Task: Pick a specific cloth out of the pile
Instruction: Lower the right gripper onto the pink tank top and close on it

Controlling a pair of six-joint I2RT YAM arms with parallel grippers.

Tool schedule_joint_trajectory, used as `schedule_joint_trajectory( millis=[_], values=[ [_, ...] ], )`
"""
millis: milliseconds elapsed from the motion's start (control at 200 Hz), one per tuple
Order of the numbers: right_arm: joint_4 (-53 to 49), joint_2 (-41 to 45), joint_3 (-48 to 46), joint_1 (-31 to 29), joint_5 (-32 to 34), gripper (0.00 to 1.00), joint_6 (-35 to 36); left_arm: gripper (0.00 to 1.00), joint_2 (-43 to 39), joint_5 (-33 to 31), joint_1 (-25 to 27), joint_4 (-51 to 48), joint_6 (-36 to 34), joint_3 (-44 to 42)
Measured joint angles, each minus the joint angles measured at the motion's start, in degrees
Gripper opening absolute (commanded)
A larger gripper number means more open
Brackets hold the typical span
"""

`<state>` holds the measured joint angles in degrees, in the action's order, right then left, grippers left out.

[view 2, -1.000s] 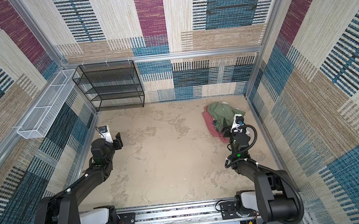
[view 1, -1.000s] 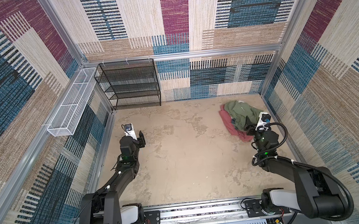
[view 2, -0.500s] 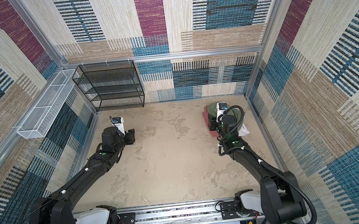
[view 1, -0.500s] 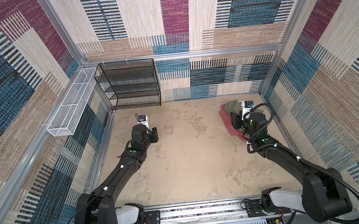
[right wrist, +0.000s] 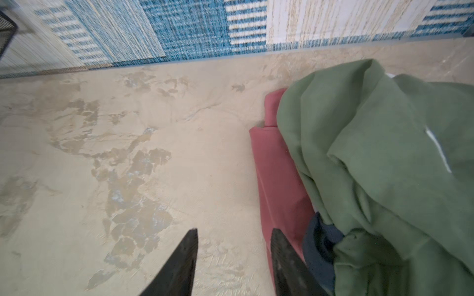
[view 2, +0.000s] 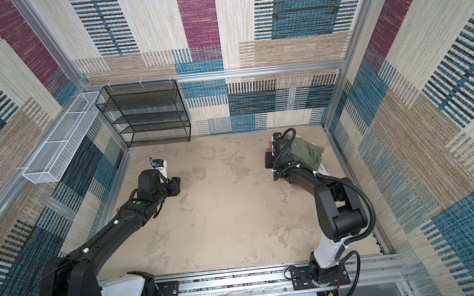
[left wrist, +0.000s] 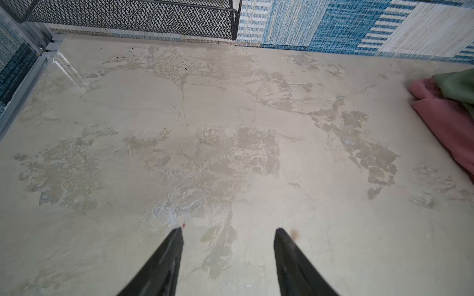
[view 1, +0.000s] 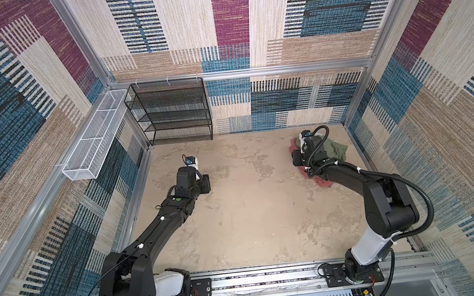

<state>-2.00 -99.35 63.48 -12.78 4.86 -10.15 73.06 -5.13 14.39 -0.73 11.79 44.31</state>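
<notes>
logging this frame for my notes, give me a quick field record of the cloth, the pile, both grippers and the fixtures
cloth: dusty-red, partly under the olive-green garment, one edge exposed
pile: far right of the table, near the back wall
right gripper: open, nothing between the jaws, one finger at the cloth's edge, contact unclear
left gripper: open, empty, over bare table, apart from the pile
fixtures: black mesh shelf at the back wall, white wire basket on the left wall
</notes>
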Motion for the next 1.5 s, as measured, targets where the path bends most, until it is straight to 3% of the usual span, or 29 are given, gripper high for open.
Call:
schedule_joint_trajectory(
  millis=[290,936,1097,1207,1502],
  values=[
    [-6.0,-10.5,9.3,0.0,4.2,0.44,0.9,0.60,0.8,0.6,0.0,0.1,0.0,0.0],
    [-10.4,-19.4,17.2,0.0,12.0,0.36,4.3,0.60,1.8,-0.7,0.0,0.1,-0.2,0.0],
    [-10.5,-20.8,18.2,-0.1,13.6,0.24,4.9,0.60,2.2,-0.8,0.0,0.1,-0.2,0.0],
    [-10.6,-21.5,18.7,-0.2,14.7,0.00,5.5,0.60,2.7,-0.9,0.0,0.1,-0.2,0.0],
    [-10.2,-18.7,16.9,-0.2,15.7,0.00,5.4,0.60,3.1,-0.9,0.0,0.4,-0.2,0.0]
  ],
)
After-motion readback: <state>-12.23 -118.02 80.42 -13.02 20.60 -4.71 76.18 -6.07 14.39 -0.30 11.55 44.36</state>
